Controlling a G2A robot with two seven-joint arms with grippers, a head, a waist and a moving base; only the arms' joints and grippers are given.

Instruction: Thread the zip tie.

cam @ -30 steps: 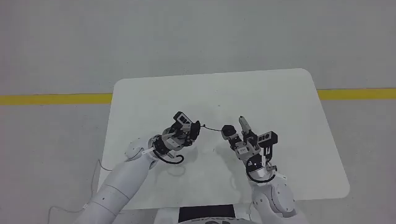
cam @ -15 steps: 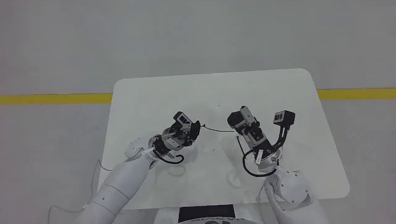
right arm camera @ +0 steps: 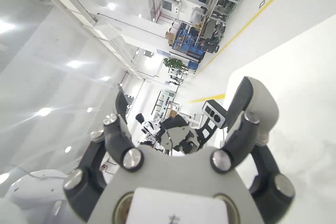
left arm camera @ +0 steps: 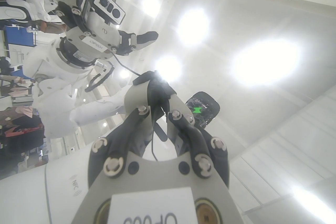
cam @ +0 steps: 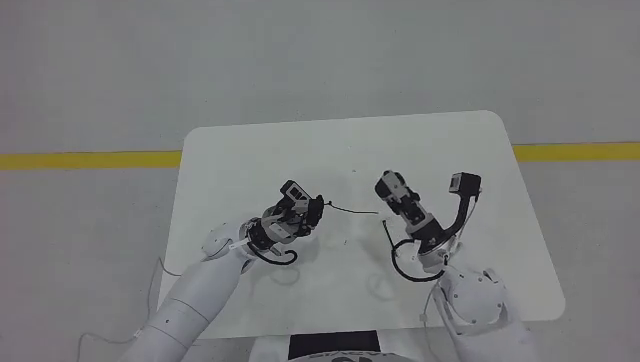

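Note:
The zip tie (cam: 345,208) is a thin black strand held level above the white table (cam: 450,152). My left gripper (cam: 314,207) is shut on one end of it; in the left wrist view the fingertips (left arm camera: 151,83) pinch the black strand (left arm camera: 155,130), which runs on toward the right arm. My right gripper (cam: 386,184) stands open just beyond the tie's free end, with nothing between its fingers. In the right wrist view the spread right gripper (right arm camera: 183,97) frames the left gripper (right arm camera: 181,135) farther off.
The table's rounded far corner (cam: 490,117) and far edge lie well away from both arms. Yellow tape lines (cam: 90,159) cross the grey floor around it. A black cable (cam: 400,262) loops at the right wrist.
My right gripper has drawn away from the tie's free end upward, and its wrist has turned. The left gripper has kept still with the tie.

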